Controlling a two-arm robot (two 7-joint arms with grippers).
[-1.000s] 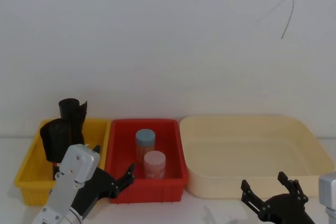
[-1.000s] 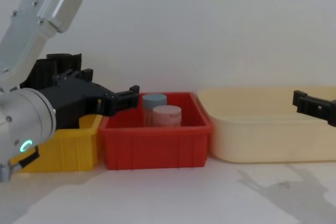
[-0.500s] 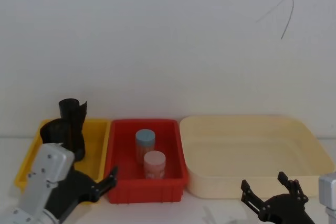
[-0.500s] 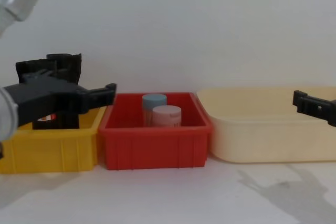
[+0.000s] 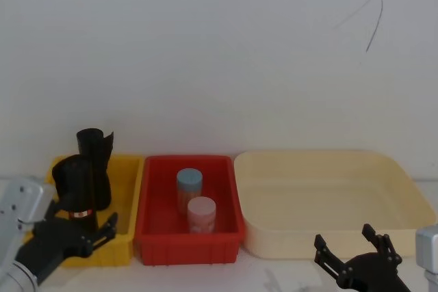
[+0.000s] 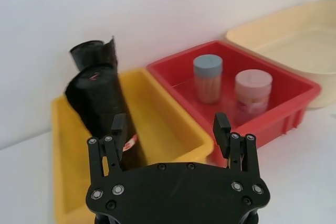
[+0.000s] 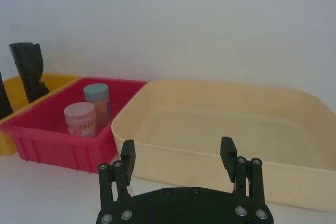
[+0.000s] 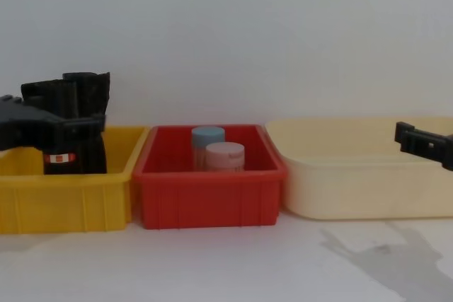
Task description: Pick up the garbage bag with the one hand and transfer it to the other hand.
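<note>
Three bins stand in a row on the white desk (image 5: 239,275) against a pale wall. At far left is a yellow bin (image 5: 133,176), in the middle a red bin (image 5: 188,159), at right a larger cream tub (image 5: 328,196). The garbage bag (image 5: 81,184) stands upright in the yellow bin, with its red-and-white label band (image 5: 82,213) low on the roll. A second black roll (image 5: 96,147) stands just behind it, toward the wall, with no label showing. The red bin holds a blue-lidded jar (image 5: 189,184) and a pink-lidded jar (image 5: 201,211), the pink one nearer and just beside the blue. The left pincer (image 5: 108,227) sits at the near left corner of the yellow bin, fingers spread wide, gripping nothing. In the left wrist view the left pincer (image 6: 169,124) faces the bins, and one finger overlaps the lower part of the garbage bag (image 6: 100,100) beside the label band (image 6: 132,140). I cannot tell whether that finger touches the bag. In the chest view the left pincer (image 8: 95,124) comes in from the left edge and crosses in front of the garbage bag (image 8: 78,153) above its label. The right pincer (image 5: 343,237) hangs low at the near right, in front of the cream tub, also spread wide and gripping nothing, well apart from the bag. The right wrist view shows the right pincer (image 7: 177,148) facing the cream tub (image 7: 220,124).
</note>
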